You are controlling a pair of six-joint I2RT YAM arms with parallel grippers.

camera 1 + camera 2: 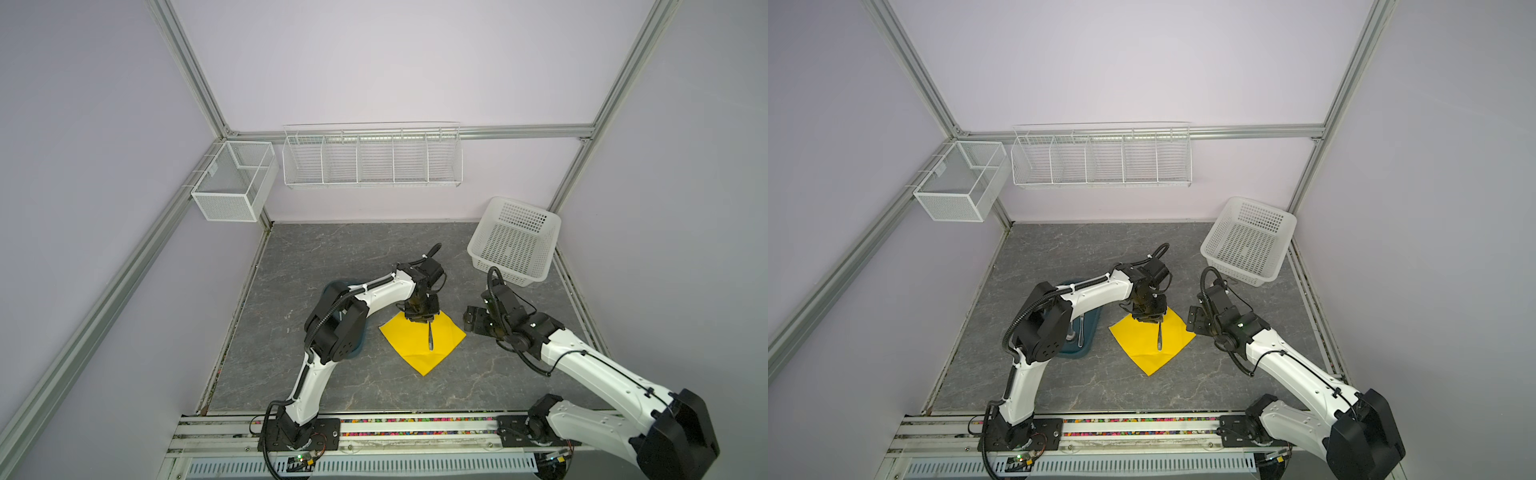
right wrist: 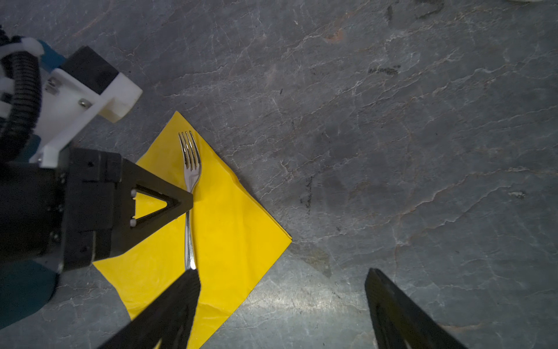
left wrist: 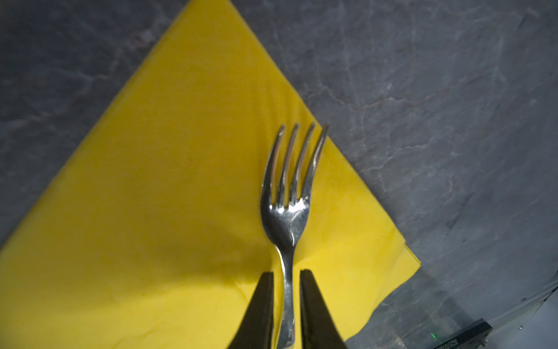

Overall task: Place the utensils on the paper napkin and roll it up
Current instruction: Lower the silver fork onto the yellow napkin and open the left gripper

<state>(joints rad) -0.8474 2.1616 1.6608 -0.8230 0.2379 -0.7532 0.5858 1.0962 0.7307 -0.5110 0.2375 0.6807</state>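
Left gripper (image 3: 286,272): jaws slightly spread, straddling fork (image 3: 285,211) handle, thin gap each side, not pinching. Fork flat on paper napkin (image 3: 151,196), tines ahead of my tips, close to napkin edge. Fork looks stiff, slick, light; grab mid handle. Napkin thin, soft, likely slides; take by corner. Right gripper (image 2: 282,271): jaws spread wide, empty, fork handle end by one tip. More silver pieces (image 1: 1080,332) in teal tray (image 1: 1090,347) beside left jaws, under my arm. Bare table (image 2: 392,151) round napkin except tray at left, roomy.
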